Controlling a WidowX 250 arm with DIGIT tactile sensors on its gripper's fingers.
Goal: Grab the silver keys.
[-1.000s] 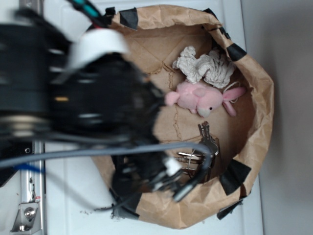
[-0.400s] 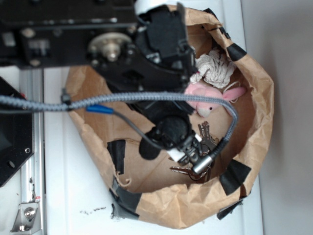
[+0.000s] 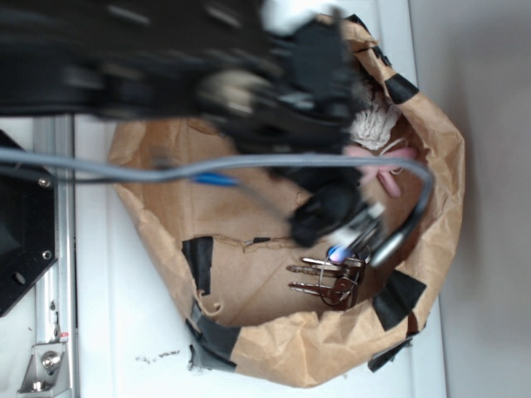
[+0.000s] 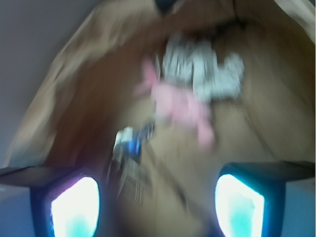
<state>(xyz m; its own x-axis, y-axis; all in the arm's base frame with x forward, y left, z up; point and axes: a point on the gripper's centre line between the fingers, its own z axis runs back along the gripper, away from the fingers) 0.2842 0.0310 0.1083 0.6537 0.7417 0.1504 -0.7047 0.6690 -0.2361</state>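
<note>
In the wrist view the pincer (image 4: 157, 207) is wide open and holds nothing, its two fingertips (image 4: 75, 205) far apart. The silver keys (image 4: 127, 160) lie flat on the floor of the paper bag (image 3: 431, 199), near the pincer's left fingertip, just below the pink plush toy (image 4: 180, 108), probably waiting for a grasp from above.

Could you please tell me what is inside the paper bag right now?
Keys, a pink toy and a white rag lie in the bag; the arm covers its upper part.
</note>
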